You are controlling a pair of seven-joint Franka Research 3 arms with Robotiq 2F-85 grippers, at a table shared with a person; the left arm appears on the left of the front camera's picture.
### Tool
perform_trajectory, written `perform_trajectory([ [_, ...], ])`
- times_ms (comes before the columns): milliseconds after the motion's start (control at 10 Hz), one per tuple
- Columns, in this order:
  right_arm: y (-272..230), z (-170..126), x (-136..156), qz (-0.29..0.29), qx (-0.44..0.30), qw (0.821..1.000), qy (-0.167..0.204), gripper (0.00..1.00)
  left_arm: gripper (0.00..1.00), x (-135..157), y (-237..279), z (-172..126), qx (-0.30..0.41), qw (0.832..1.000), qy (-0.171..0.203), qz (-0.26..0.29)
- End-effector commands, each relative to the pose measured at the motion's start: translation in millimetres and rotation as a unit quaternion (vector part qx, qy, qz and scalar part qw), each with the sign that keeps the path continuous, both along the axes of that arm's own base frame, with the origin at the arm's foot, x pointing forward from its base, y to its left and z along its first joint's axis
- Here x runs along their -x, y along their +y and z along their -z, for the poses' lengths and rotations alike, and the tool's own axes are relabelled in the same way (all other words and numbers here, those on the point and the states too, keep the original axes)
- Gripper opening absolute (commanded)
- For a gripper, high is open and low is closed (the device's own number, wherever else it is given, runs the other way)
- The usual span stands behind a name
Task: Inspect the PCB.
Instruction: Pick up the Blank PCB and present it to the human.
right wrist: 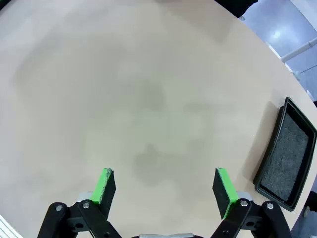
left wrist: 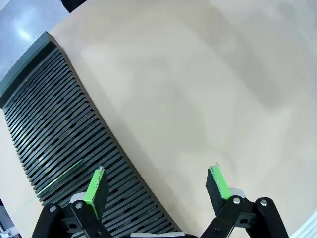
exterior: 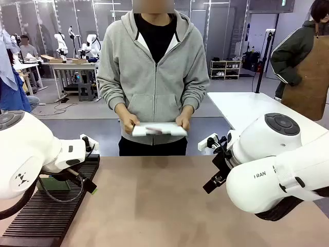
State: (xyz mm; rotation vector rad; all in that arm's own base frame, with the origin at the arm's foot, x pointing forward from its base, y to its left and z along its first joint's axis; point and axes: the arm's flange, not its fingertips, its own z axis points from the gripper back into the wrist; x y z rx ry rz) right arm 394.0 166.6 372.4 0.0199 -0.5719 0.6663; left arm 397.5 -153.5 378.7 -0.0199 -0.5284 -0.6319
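The left fingers (left wrist: 96, 191) stand spread wide with nothing between their green pads, hanging over the bare tan tabletop (left wrist: 198, 89). One of them sits above the edge of a black slotted rack (left wrist: 54, 119) that lies flat along that side of the tabletop; a thin green strip (left wrist: 62, 174) shows in one of its slots, too slim to say what it is. The right fingers (right wrist: 105, 186) are likewise spread and empty above open tabletop, and a shallow black tray (right wrist: 288, 153) with a grey lining lies well off to one side of them near the tabletop's edge. Farther out, in the front view, a person in a grey hooded jacket (exterior: 154, 77) stands at the far side and holds a pale flat object roughly level at waist height, one hand (exterior: 128, 123) at one short end and the other hand (exterior: 184, 122) at the opposite end, well apart from both arms.
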Motion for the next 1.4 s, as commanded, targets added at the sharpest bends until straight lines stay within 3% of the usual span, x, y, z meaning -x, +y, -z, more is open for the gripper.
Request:
perform_trajectory([
  [0,0.1,0.1,0.0,0.0,0.0,1.0,0.0,1.0,1.0,-2.5,3.8,0.6,-0.002,1.0,-0.006,0.005],
  [1300,0.1,0.1,0.0,0.0,0.0,1.0,0.0,1.0,1.0,-2.5,3.8,0.6,-0.002,1.0,-0.006,0.005],
])
